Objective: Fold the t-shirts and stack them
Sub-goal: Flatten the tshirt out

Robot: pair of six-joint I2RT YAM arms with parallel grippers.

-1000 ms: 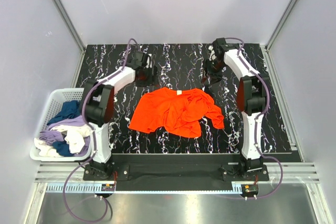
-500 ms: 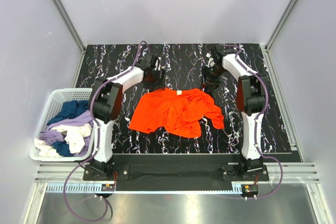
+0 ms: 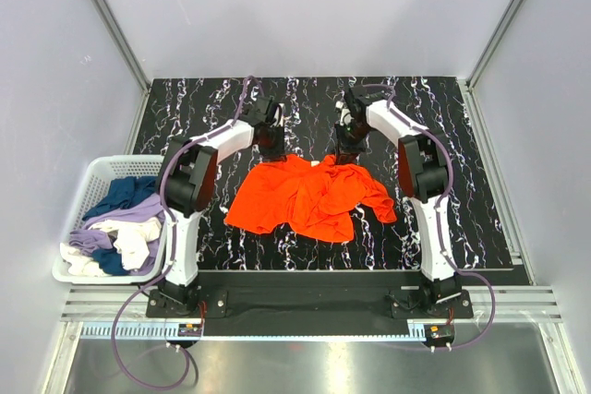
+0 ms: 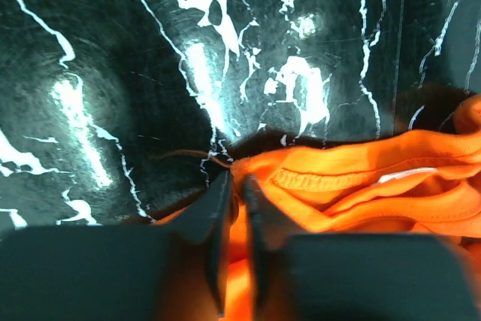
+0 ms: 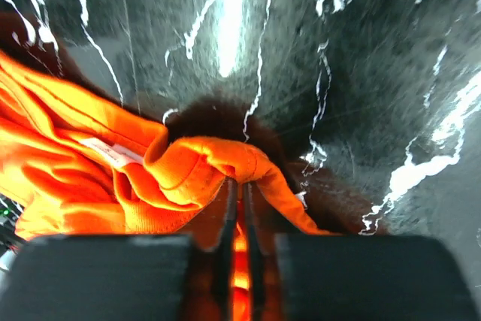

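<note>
Both arms reach out over the black, white-veined marble-look table (image 3: 443, 136) toward its far half and bend inward at the wrists, so the two grippers face each other across the far edge of the cloth. The left gripper (image 3: 273, 142) points down at the far left part of the bright orange soft cloth t-shirt (image 3: 309, 196). In its wrist view the left gripper (image 4: 234, 186) has its jaws drawn almost together, with a thin strip of orange cloth caught between them just beside the ribbed collar band (image 4: 316, 180). The right gripper (image 3: 348, 148) comes down at the far right part of the same shirt. In its own view the right gripper (image 5: 237, 189) has clenched on a raised fold of orange cloth, near the small white label (image 5: 113, 152).

The orange shirt lies crumpled near the middle of the table, between the two arms, its right side bunched in folds and its left side flatter.

Off the table's left edge stands a white plastic lattice basket (image 3: 95, 173) holding a loose heap of cloth – navy blue (image 3: 118, 196), lavender (image 3: 140, 215) and cream (image 3: 134, 244) pieces, tangled so that separate garments cannot be counted.

In all – two arms, one orange shirt on the table, one basket
</note>
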